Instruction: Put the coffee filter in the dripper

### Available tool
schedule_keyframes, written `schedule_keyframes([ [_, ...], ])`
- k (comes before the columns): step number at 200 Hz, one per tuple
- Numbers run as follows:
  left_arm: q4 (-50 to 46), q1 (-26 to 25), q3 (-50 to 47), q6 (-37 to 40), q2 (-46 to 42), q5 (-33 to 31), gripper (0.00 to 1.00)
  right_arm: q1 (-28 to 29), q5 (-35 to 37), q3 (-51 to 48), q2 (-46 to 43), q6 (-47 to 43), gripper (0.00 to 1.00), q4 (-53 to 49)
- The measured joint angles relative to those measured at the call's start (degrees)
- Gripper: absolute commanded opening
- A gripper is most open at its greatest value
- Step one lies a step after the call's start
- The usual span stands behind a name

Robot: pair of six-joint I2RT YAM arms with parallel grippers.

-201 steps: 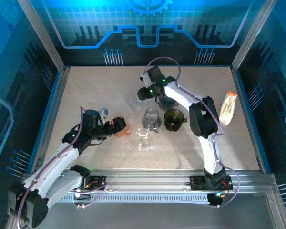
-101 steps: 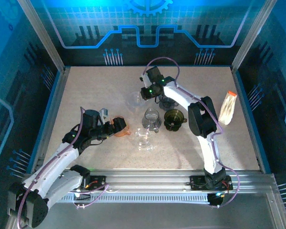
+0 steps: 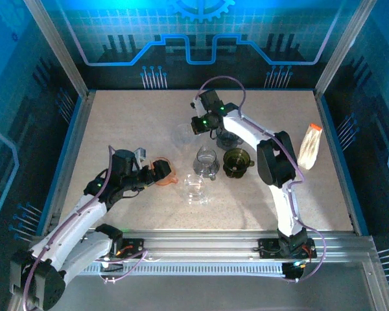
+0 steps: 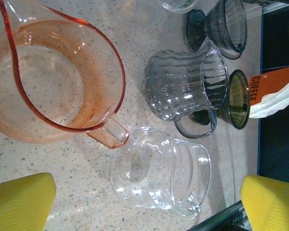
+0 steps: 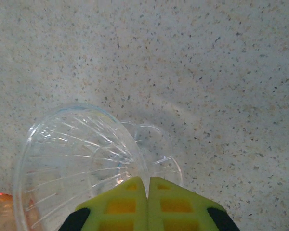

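Right wrist view, and the right gripper is pinched right down, its fingertips together at the near rim of the clear dripper, beside the little handle. It looks to me like the thin glass wall is caught between them. Slippery stuff, that: a thin-edge pinch wants a slow, level move with no twisting, and the dripper set mouth-up on open counter so a filter can drop straight in. Over to the top view: the filter pack lies at the right of the frame, well apart from the dripper in the upper middle, so I'd expect a long reach for it. Left gripper, lower left, stands wide with nothing in it, hovering by the orange jug.
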Motion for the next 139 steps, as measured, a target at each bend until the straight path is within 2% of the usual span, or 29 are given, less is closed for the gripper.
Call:
schedule_keyframes([
  [76,-1.44,0.04,0.02,0.02,-1.4,-1.4,0.99,-0.81,-2.64,-1.05,-7.69,5.05,0.0,-0.87],
  [139,-5.44,0.37,1.92,0.52,-6.47,-4.52,0.99,-0.81,-4.22,-12.15,-24.44,7.39,0.0,-4.37],
])
